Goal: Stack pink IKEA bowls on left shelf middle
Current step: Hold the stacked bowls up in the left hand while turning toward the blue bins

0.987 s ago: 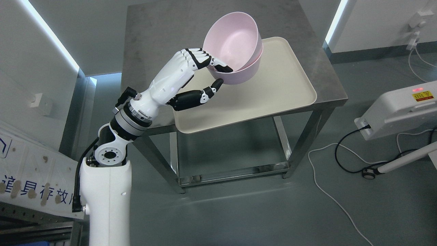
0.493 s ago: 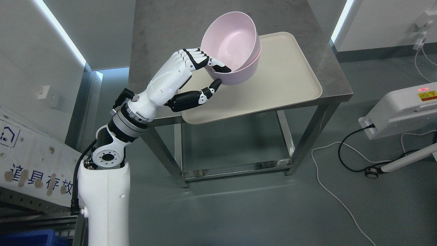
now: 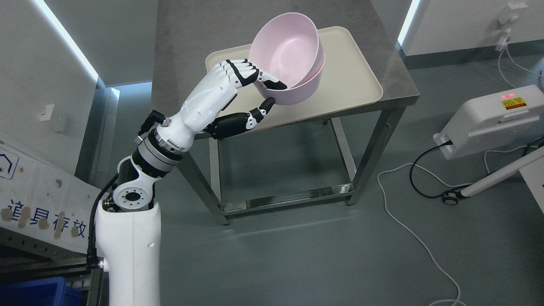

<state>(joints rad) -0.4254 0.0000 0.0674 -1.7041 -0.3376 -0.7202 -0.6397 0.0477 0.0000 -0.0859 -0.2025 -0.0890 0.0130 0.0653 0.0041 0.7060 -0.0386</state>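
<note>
Head view: the robot's left hand [image 3: 248,91] held two nested pink bowls [image 3: 289,63] by the near rim, fingers [image 3: 242,74] hooked over the lip and into the inner bowl, the black thumb [image 3: 259,114] pressed under the outer wall. The bowls hung tilted, mouth turned toward the camera, lifted clear above the cream tray [image 3: 352,80] that lay on the steel table [image 3: 395,80]. The right arm was not in view.

The step in hand appeared to be the carry from the table to the shelf, with the placing not yet done. A rim pinch on a tilted pair looked a modest hold: the inner bowl sat loose in the outer one and could slide if the wrist rolled further, so a slow, level swing with the pinch kept firm would serve best. The shelf itself was barely in view, only a metal edge and a blue bin [image 3: 32,291] at the lower left, so the middle level could not be judged.

Writing: a white panel [image 3: 38,199] at the left edge carried blue Chinese characters, partly cut off and blotched, and a small house-shaped logo. The white device [image 3: 488,119] at right bore a yellow warning label beside a red light, too small to read. No brand mark showed on the bowls.
</note>
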